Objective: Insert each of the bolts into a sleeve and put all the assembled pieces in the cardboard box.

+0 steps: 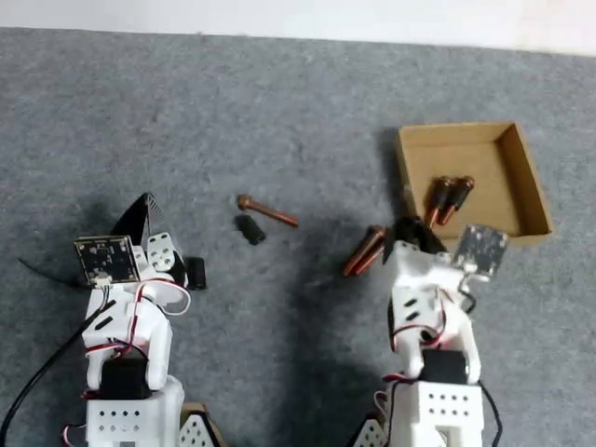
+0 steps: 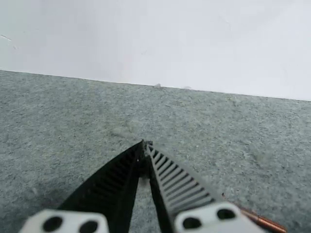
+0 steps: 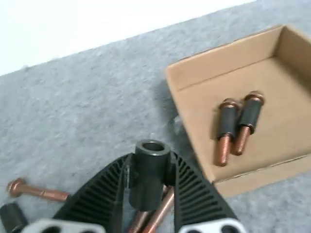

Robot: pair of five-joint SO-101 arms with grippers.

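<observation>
Wide room over the grey mat [image 1: 186, 112] beyond both arms; mid-table, a loose bolt [image 1: 267, 211] and a loose sleeve [image 1: 250, 229] block the way; two bolts [image 1: 363, 251] crowd the box [image 1: 407, 177] at its left wall, under the right gripper [image 1: 410, 233] clamping another sleeve [image 3: 148, 170].

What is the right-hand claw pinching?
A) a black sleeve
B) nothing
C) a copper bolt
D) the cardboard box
A: the right gripper is shut on a black sleeve, which stands upright in its grip.
</observation>
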